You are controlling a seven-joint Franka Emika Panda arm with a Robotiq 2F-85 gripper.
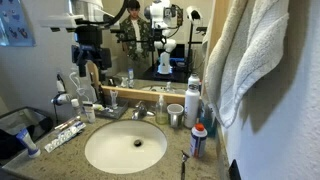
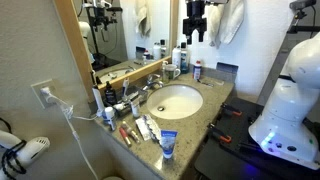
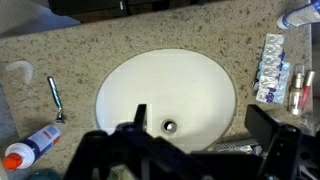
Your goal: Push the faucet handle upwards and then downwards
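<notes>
The faucet handle [image 1: 140, 110] is a short chrome lever on a low chrome faucet behind the round white basin [image 1: 105, 158]. It also shows in an exterior view [image 2: 150, 88]. In the wrist view the faucet does not show. My gripper [image 3: 203, 125] is open and empty. It hangs high above the basin [image 3: 190, 85] and touches nothing. It shows in both exterior views [image 1: 90, 58] [image 2: 195, 35].
A shaving cream can and a razor [image 3: 55, 97] are on one side of the speckled counter, blister packs [image 3: 272, 65] on the other. Cups [image 1: 176, 115] and a bottle [image 1: 192, 103] stand by the faucet. A towel [image 1: 245, 60] hangs nearby. The mirror [image 1: 50, 35] is behind the sink.
</notes>
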